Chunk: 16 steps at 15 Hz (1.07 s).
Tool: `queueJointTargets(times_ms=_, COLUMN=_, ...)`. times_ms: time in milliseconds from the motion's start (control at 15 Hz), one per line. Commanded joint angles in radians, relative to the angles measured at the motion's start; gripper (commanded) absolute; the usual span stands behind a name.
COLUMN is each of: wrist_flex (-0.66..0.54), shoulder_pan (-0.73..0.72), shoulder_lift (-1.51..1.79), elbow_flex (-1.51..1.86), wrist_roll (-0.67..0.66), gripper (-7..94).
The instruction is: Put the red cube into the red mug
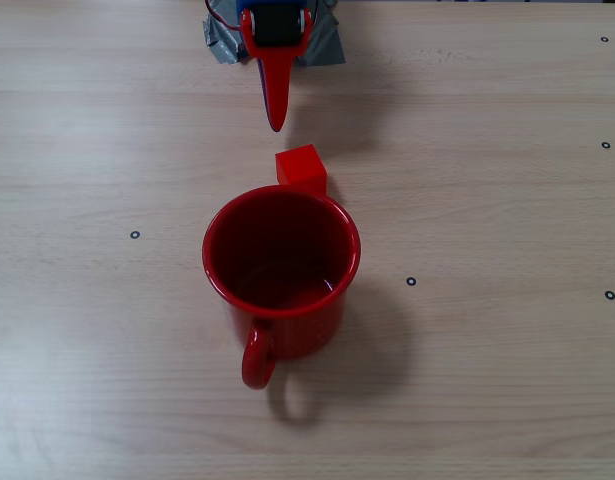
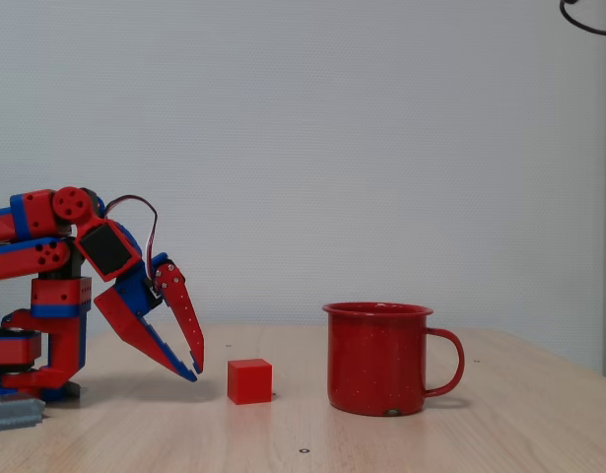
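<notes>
Two things sit ahead of the gripper (image 2: 192,370) in the side-on fixed view: the red cube (image 2: 249,380), then the red mug (image 2: 378,357) farther out. Gripper hangs tips-down w/ jaws fully shut, empty, just short of the cube and not touching it; prob. posed low for a reach forward. Cube rests flat on the bench (image 2: 480,434), btwn gripper and mug, near the mug's wall. Mug stands upright, mouth open, handle on the side away from the gripper, so a drop-in from above looks unobstructed.
</notes>
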Motion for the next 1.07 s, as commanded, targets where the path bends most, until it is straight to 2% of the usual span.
queueJointTargets(times_ms=0, wrist_flex=0.015, shoulder_pan=0.003, shoulder_lift=0.057, elbow_flex=0.008, wrist_roll=0.026, gripper=0)
queueJointTargets(times_ms=200, wrist_flex=0.057, shoulder_pan=0.028, shoulder_lift=0.043, elbow_flex=-0.021, wrist_roll=-0.029, gripper=0)
queueJointTargets(times_ms=667, wrist_flex=0.094, shoulder_pan=0.048, shoulder_lift=-0.307, elbow_flex=-0.347, wrist_roll=-0.147, gripper=0)
queueJointTargets(times_ms=1000, wrist_flex=0.284, shoulder_pan=0.052, shoulder_lift=-0.618, elbow_flex=-0.744, wrist_roll=-0.238, gripper=0)
